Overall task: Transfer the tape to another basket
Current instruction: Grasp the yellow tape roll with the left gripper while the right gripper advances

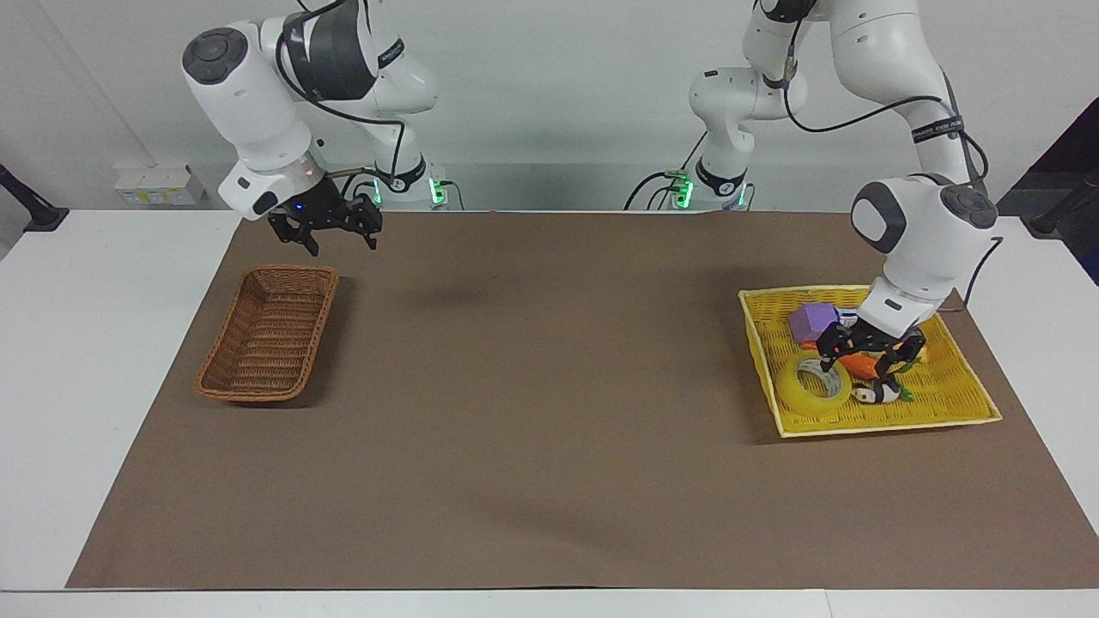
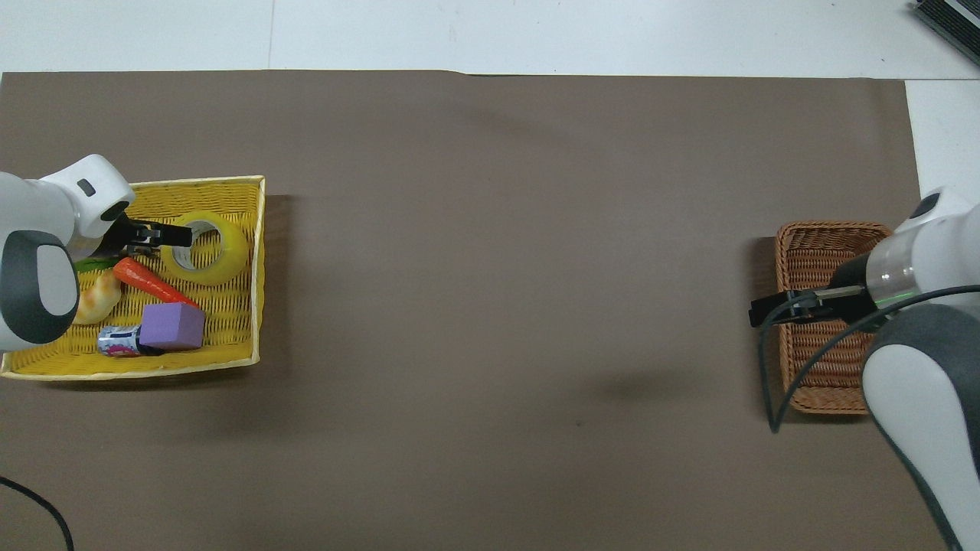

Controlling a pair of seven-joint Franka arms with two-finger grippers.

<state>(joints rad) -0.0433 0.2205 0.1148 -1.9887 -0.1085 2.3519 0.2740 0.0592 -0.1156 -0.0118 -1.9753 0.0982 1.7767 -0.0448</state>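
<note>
The yellow roll of tape (image 1: pixel 803 399) lies flat in the flat bright-yellow basket (image 1: pixel 893 422), at its end nearest the table's middle and farthest from the robots. It shows in the overhead view (image 2: pixel 230 256) too. My left gripper (image 1: pixel 854 367) is open and low over that basket, with one fingertip at the tape's grey-white core and the other toward the carrot; in the overhead view (image 2: pixel 180 236) it reaches the roll's edge. The brown wicker basket (image 1: pixel 266 335) sits empty at the right arm's end. My right gripper (image 1: pixel 339 243) is open, in the air over the mat beside that basket.
The yellow basket (image 2: pixel 130 371) also holds a purple block (image 2: pixel 172 325), a small can (image 2: pixel 115 342), an orange carrot (image 2: pixel 149 281), a croissant toy (image 2: pixel 96 298) and a small panda figure (image 1: pixel 880 393). The brown basket (image 2: pixel 819 245) is partly covered by the right arm from above.
</note>
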